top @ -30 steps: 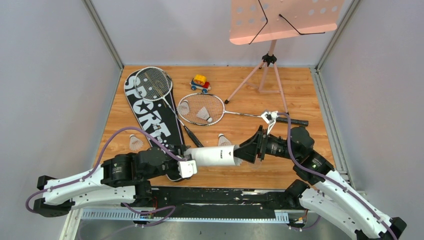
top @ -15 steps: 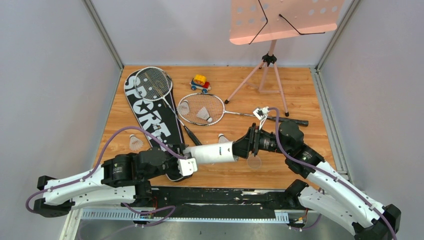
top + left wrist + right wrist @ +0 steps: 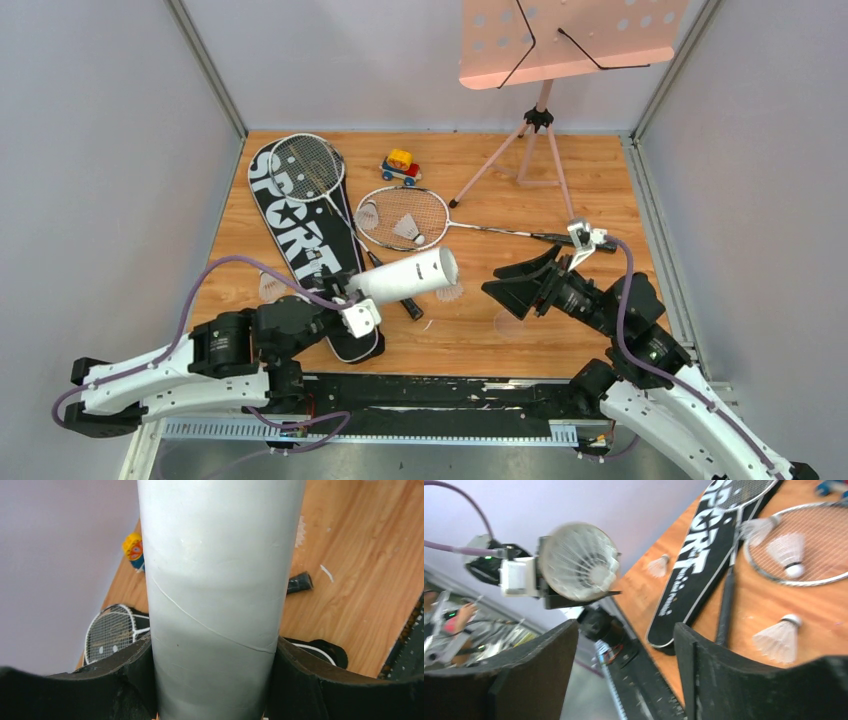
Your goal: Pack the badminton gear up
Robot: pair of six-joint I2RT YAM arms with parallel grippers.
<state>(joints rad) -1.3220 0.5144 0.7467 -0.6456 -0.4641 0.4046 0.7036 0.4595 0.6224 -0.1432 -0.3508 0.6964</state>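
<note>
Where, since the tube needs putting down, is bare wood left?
Bare: right of the music stand's legs, toward the right wall; also the near strip between the bag and the clear disc. Crowded: centre-left, with rackets and shuttlecocks.

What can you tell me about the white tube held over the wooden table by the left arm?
The white tube is a plain, smooth cylinder, cardboard by its look, with a faint spiral seam. The left gripper clamps its near end from both sides, holding it clear of the wooden table, tilted, its open mouth facing the open right gripper. In the right wrist view white feathers fill that mouth, apparently a shuttlecock inside. Nothing else visibly touches it.
</note>
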